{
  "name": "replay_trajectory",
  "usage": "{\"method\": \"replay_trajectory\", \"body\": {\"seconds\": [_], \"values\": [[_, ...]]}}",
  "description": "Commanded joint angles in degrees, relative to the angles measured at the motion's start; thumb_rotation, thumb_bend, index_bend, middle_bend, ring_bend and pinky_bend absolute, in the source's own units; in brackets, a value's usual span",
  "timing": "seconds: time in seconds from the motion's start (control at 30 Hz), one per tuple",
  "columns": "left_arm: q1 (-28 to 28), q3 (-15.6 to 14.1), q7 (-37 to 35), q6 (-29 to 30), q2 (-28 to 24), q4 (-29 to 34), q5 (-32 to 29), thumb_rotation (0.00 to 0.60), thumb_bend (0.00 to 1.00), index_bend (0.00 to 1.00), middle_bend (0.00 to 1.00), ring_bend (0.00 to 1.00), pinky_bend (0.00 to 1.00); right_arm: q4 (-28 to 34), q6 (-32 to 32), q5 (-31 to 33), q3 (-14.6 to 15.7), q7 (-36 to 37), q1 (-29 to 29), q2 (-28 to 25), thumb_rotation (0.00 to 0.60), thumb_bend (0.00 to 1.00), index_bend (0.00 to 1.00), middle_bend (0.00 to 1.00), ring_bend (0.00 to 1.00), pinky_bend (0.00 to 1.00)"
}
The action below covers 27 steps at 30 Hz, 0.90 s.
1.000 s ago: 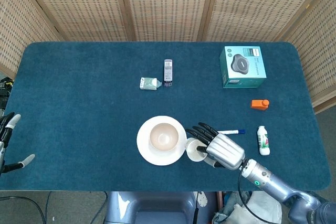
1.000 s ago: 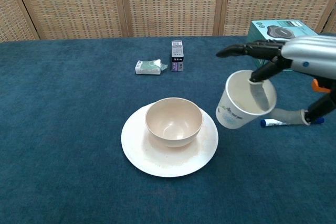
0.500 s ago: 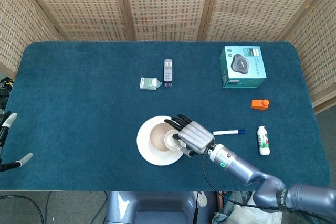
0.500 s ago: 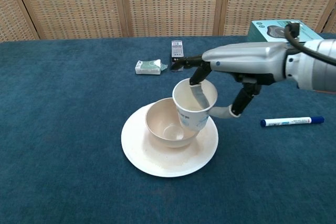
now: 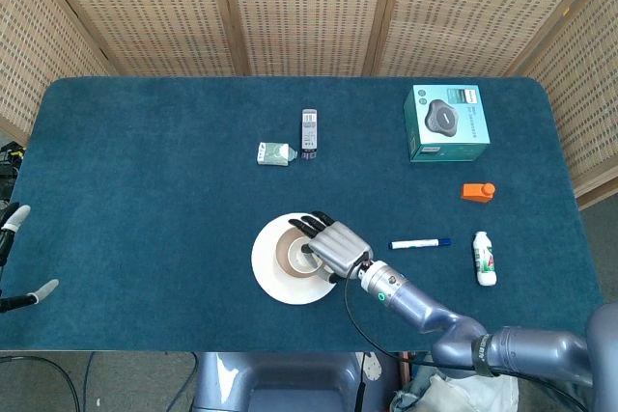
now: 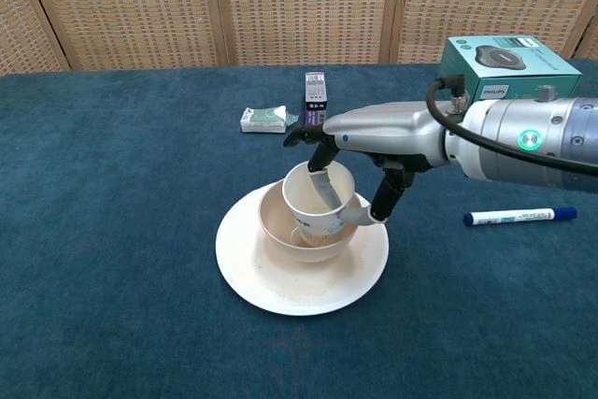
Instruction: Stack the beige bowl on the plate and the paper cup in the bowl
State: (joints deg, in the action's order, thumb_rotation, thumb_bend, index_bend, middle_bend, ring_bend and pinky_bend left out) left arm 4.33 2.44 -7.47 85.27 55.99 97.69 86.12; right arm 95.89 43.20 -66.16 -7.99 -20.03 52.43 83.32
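The white plate (image 6: 280,292) lies near the table's front middle, and the beige bowl (image 6: 274,221) stands on it. Inside the bowl is the paper cup (image 6: 305,201), leaning slightly. My right hand (image 6: 374,133) pinches its rim, one finger inside and the thumb outside on the right. From the head view, the right hand (image 5: 336,247) covers part of the cup over the bowl (image 5: 282,250) and plate (image 5: 270,275). My left hand (image 5: 12,238) shows only at the far left edge, fingers apart and holding nothing.
A blue-capped marker (image 6: 519,217) lies right of the plate. Behind it lie a small packet (image 6: 264,118) and a dark box (image 6: 316,98). A teal carton (image 5: 447,122) stands at the back right, with an orange object (image 5: 477,191) and a white bottle (image 5: 485,258) nearer.
My right hand carried the cup leftwards from beside the plate to over the bowl, then lowered it into the bowl. The left hand has barely moved.
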Motion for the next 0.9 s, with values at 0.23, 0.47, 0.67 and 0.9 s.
{"method": "replay_trajectory", "body": {"seconds": [0.23,0.47,0.67,0.9], "values": [[0.04,-0.07,0.07,-0.07,-0.01,0.11,0.06,0.6,0.0,0.0,0.0,0.0,0.0,-0.7,-0.21,3.35,0.61,-3.56,1.64,1.05,0.6,0.43,0.59,0.0,0.0,0.0],[0.0,-0.05,-0.55,0.02,-0.18,-0.09,0.11,0.6,0.0,0.0,0.0,0.0,0.0,1.18,1.76,4.97,1.16,-5.88,1.94,0.73,0.6,0.27,0.25,0.0,0.0,0.0],[-0.19,-0.14,-1.05,0.4,-0.37,-0.13,0.37,0.6,0.0,0.0,0.0,0.0,0.0,4.68,4.22,4.05,2.18,-7.76,1.18,-1.37,0.6,0.27,0.22,0.0,0.0,0.0],[-0.81,-0.47,-2.19,1.73,-0.68,-0.18,1.51,0.6,0.0,0.0,0.0,0.0,0.0,13.64,11.65,-1.37,5.27,-8.98,-3.77,-9.52,0.6,0.21,0.18,0.0,0.0,0.0]]}}
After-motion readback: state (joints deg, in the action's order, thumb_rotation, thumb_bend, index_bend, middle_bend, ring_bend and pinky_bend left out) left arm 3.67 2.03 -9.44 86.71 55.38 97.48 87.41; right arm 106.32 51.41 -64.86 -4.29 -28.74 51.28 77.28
